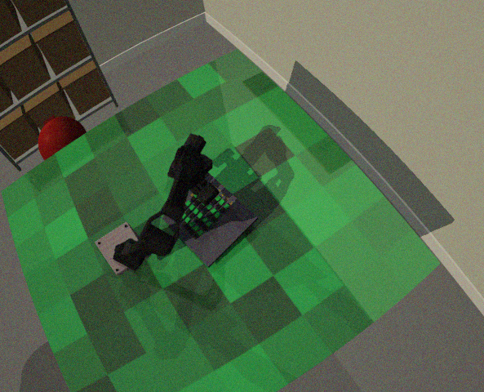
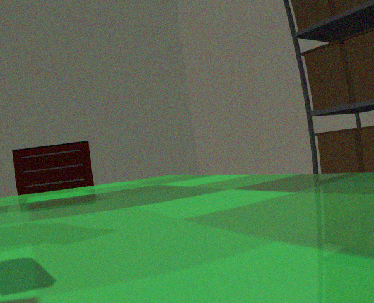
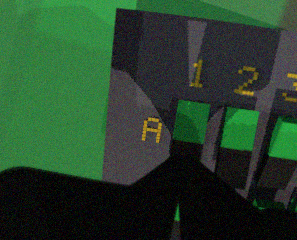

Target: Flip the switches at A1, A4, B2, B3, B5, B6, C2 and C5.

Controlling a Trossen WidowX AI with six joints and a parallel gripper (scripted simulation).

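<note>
The switch panel (image 1: 223, 240) (image 3: 122, 157) stands before the arm, with yellow print. In the wrist view the green far parts of switches A1 (image 3: 192, 120), A2 (image 3: 241, 127) and A3 (image 3: 289, 140) show beside dark near parts. My gripper (image 1: 208, 193) (image 3: 185, 154) is shut and empty. Its dark tips overlap the near part of A1 in the wrist view; whether they touch it I cannot tell. A1 lies in shadow. The fingers hide the lower rows on the left. In the top view several green-marked switches show, too small to read their tilt. The exterior view does not show the panel.
The panel stands on a green checkered table (image 1: 259, 312) (image 2: 193, 261). The arm's pale base plate (image 1: 107, 244) is left of the panel in the top view. A red ball (image 1: 60, 136), a shelf rack (image 1: 102, 84) (image 2: 306, 98) and a red cabinet (image 2: 53, 176) are beyond the table.
</note>
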